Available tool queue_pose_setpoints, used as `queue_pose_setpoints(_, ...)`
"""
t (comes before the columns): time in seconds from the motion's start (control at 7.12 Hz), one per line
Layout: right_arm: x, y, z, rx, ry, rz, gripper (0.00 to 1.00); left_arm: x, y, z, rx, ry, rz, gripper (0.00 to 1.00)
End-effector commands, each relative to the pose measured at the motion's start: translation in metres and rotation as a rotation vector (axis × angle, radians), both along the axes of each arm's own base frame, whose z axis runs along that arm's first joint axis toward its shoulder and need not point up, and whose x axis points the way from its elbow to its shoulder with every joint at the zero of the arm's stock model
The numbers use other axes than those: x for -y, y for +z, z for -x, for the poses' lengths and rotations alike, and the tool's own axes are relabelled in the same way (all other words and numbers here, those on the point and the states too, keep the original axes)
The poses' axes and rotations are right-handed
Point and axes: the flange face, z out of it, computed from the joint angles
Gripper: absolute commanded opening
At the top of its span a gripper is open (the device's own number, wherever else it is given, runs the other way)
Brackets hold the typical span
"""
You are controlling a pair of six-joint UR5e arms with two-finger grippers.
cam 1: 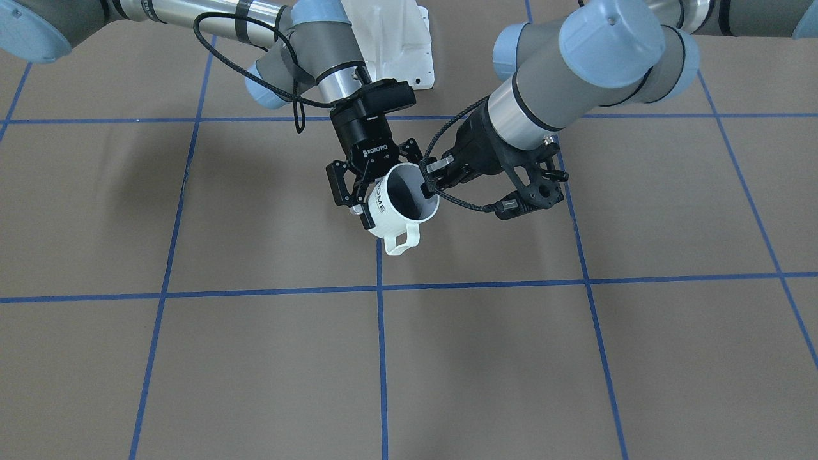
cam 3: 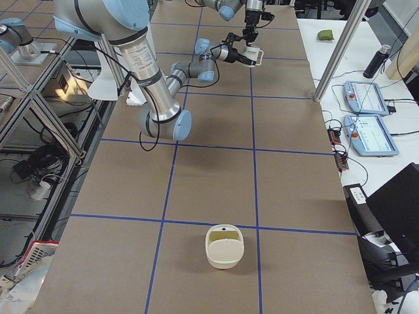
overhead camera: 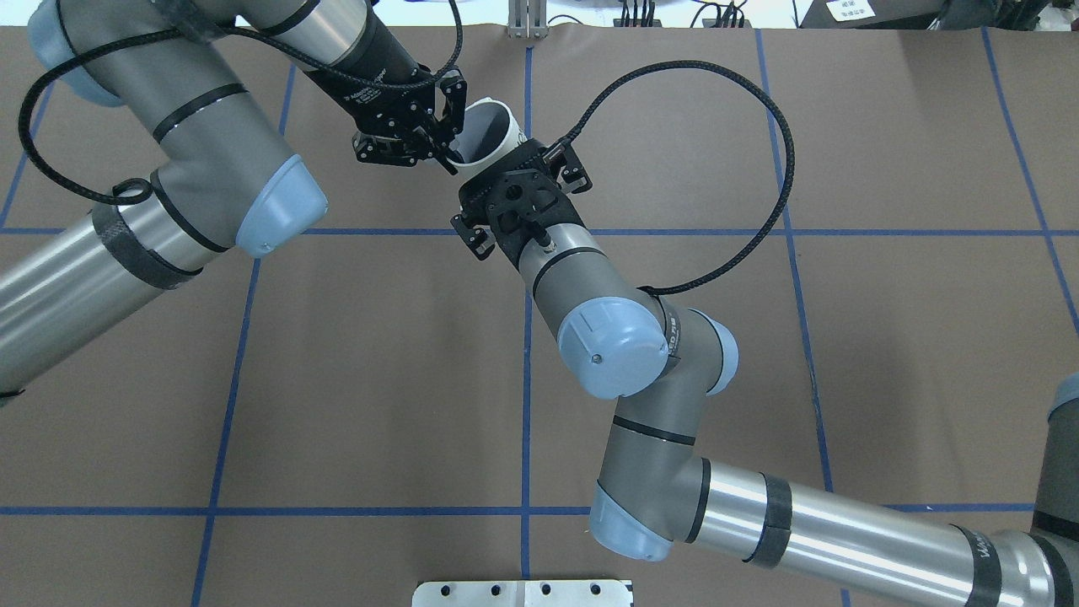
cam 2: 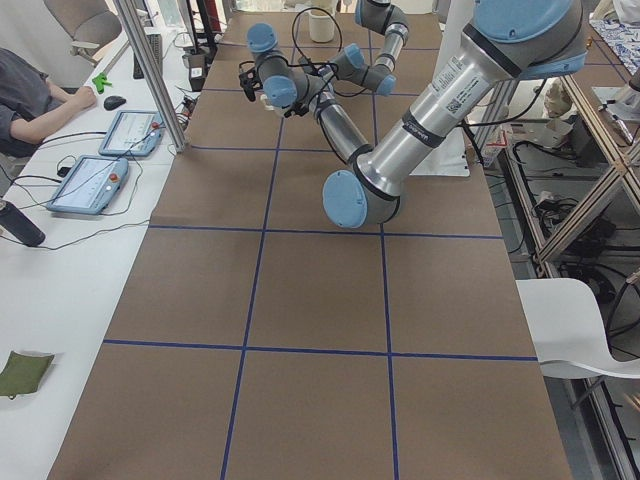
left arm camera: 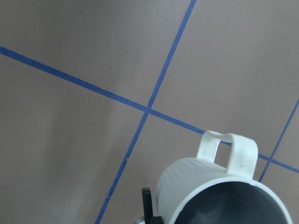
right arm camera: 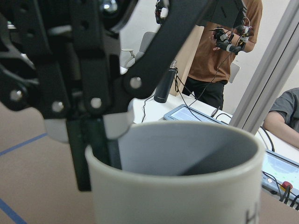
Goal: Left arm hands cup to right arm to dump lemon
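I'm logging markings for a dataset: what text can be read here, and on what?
"ROBOTIQ": on the body of the right gripper.
"OME": on the side of the cup; any letter before it is hidden.
Print on the left arm and the right arm: too small to read.

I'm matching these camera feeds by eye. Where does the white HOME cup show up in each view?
Front-facing: the cup sits at centre.
Overhead: top centre.
Exterior left: tiny, far top, left of centre.
Exterior right: top, right of centre.
Left wrist: bottom right corner.
Right wrist: fills the lower frame.
Shared landmark: the blue tape grid under the cup.
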Motion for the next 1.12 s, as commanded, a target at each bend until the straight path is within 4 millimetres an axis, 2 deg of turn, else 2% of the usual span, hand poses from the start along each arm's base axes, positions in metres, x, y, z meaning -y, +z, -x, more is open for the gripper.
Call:
queue_pose_setpoints(0.0,-0.005,-0.004,-0.007,0.011,-0.003,-0.010,0.99,0.000,0.000,0.000,0.001,0.000,0.001,0.00)
queue_pose_setpoints(0.42,-0.031,-0.018,-0.016,0.054,-0.035,-0.028,0.99,0.002,0.001,-0.001,0.009,-0.017,-0.006,0.00)
queue_pose_setpoints(0.56,-0.038,-0.023,-0.034,0.084,-0.037,-0.038,0.99,0.003,0.004,-0.002,0.013,-0.017,-0.001,0.00)
queue_pose_setpoints(0.7,-0.045,-0.020,-0.051,0.098,-0.040,-0.044,0.99,0.004,0.004,-0.003,0.014,-0.017,0.000,0.00)
queue_pose_setpoints(0.98,-0.046,-0.022,-0.057,0.109,-0.040,-0.048,0.98,0.005,0.005,-0.002,0.019,-0.028,-0.003,0.00)
